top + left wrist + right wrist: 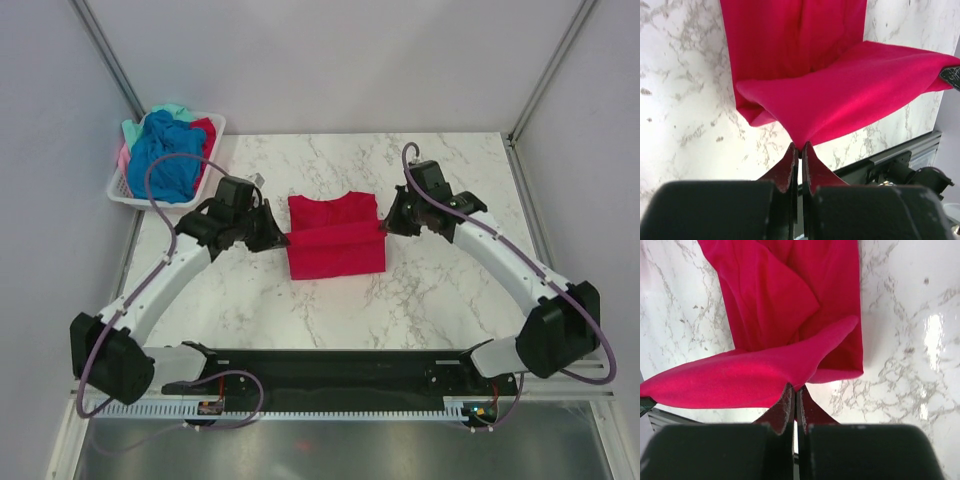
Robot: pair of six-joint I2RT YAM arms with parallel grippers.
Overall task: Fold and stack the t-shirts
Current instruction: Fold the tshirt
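Your left gripper (276,238) and right gripper (386,228) each pinch the crimson red cloth t-shirt (335,250) by its lifted edge; carry them unevenly toward the far edge of the bench (450,290) and the fold skews.

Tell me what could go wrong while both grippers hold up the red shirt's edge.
The left gripper and right gripper each pinch only a small corner of the crimson shirt, so it might slip out. The lifted edge hangs unsupported between them, so the fold may land crooked.

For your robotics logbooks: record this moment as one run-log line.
left gripper: shut on crimson cloth t-shirt | right gripper: shut on it | held edge stretched between them, lifted
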